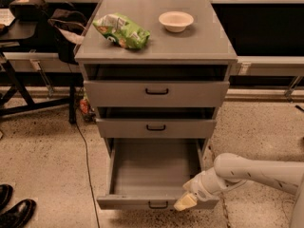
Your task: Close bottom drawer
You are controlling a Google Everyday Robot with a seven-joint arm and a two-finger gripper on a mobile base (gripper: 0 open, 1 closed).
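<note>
The grey cabinet (156, 44) has three drawers. The bottom drawer (154, 170) is pulled far out, empty inside, with a flat grey front and a small dark bar handle (158, 204) at the frame's lower edge. My gripper (186, 202) comes in from the right on a white arm (256, 172) and sits at the right end of the drawer's front, its pale tip against the front panel. The middle drawer (156, 127) and top drawer (156, 93) stand slightly out.
A green chip bag (122, 31) and a white bowl (176, 21) lie on the cabinet top. A black stand with a bag (61, 30) is at the left, a cable (85, 160) runs down the floor, and black shoes (14, 208) are at the lower left.
</note>
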